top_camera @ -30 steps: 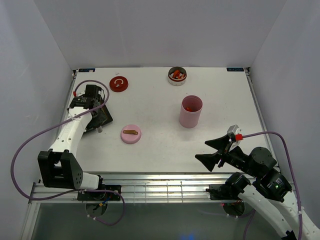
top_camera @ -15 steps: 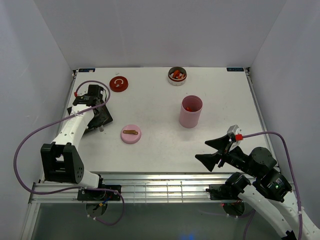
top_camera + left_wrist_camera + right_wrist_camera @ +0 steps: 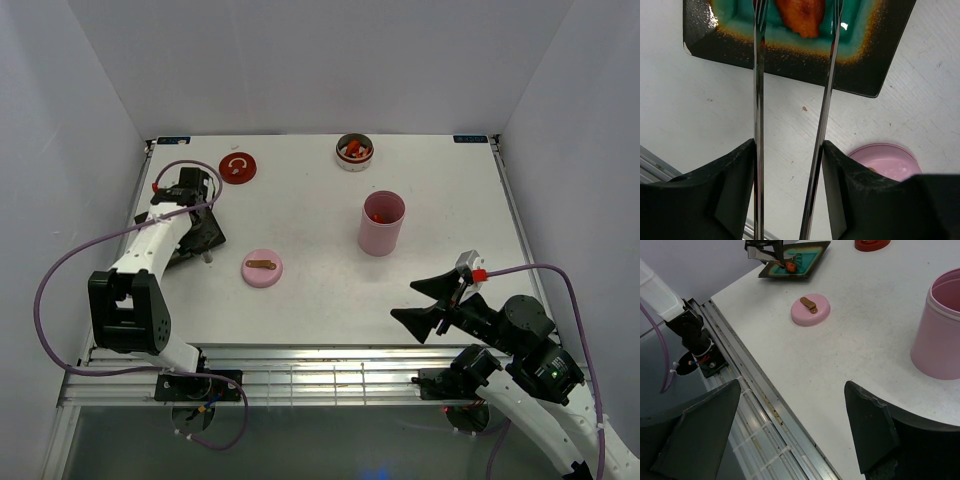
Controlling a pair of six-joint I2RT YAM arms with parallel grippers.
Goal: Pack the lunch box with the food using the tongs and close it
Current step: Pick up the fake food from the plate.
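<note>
Left wrist view: we see the tongs (image 3: 758, 100) pinched in the left tool (image 3: 788, 147), one slim arm against each finger's inner face.
Food: an orange piece (image 3: 802, 17) lies in the black tray (image 3: 790, 67), on its teal inside, between the two tong arms; we cannot tell whether they touch it.
Tray: at the left side of the table (image 3: 300, 210).
Lunch box (image 3: 382, 225): pink, upright, uncovered, right of centre, with something red inside.
Pink lid (image 3: 262, 267): flat on the table, near side, between tray and lunch box.
Round tin (image 3: 352, 165): at the far edge, holding red and orange pieces.
Red lid (image 3: 237, 167): far left, beyond the tray.
Right tool (image 3: 404, 302): near right, jaws spread wide, gripping nothing.
</note>
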